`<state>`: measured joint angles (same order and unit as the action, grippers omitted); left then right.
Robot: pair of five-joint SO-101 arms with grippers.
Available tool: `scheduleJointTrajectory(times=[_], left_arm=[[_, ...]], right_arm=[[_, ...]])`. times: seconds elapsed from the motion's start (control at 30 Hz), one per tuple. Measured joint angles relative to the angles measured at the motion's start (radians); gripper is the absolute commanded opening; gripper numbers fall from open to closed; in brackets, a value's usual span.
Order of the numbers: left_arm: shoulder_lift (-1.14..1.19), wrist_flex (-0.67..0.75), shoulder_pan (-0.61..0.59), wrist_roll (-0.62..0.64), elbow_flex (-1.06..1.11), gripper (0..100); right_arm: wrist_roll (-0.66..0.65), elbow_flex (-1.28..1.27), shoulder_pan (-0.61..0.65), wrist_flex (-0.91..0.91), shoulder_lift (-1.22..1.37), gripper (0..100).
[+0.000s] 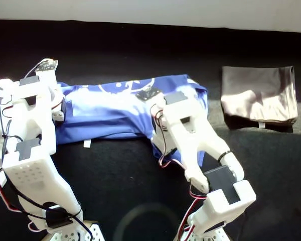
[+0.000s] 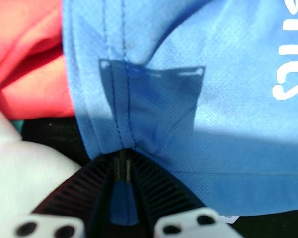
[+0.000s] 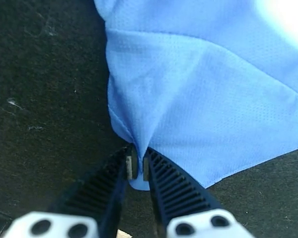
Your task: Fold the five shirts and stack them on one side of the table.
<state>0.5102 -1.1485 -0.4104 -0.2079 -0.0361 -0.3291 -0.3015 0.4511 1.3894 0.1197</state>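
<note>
A blue shirt (image 1: 115, 108) with white print lies stretched across the middle of the black table (image 1: 115, 175). My left gripper (image 2: 121, 168) is shut on the blue shirt's (image 2: 188, 99) stitched hem at its left end. My right gripper (image 3: 137, 166) is shut on a pinched fold at the edge of the blue shirt (image 3: 198, 99), near its right front corner. A grey-brown shirt (image 1: 258, 98) lies folded at the back right of the table.
A red shirt (image 2: 25, 59) lies right beside the blue shirt's left end, with something white and blurred (image 2: 20, 168) next to it. Bare black table runs along the front between the two arm bases.
</note>
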Motion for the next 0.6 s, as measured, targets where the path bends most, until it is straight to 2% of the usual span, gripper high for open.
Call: scheduleJointTrajectory(times=[0.2,0.33,0.37,0.47,0.6], left_arm=[[-0.003,0.000,0.000,0.000,0.000,1],[0.000,-0.029,0.000,0.000,-0.038,1],[0.002,-0.046,0.000,0.000,-0.051,1],[0.006,-0.100,0.000,0.000,-0.115,1],[0.006,-0.199,0.000,0.000,-0.249,1]], right_arm=[[0.000,-0.127,0.000,-0.115,0.000,2.2],[0.000,-0.133,0.000,-0.118,-0.006,15.4],[0.000,-0.124,0.002,-0.103,-0.006,17.6],[0.000,-0.041,0.002,-0.026,-0.006,16.2],[0.000,0.164,0.002,0.138,-0.035,15.9]])
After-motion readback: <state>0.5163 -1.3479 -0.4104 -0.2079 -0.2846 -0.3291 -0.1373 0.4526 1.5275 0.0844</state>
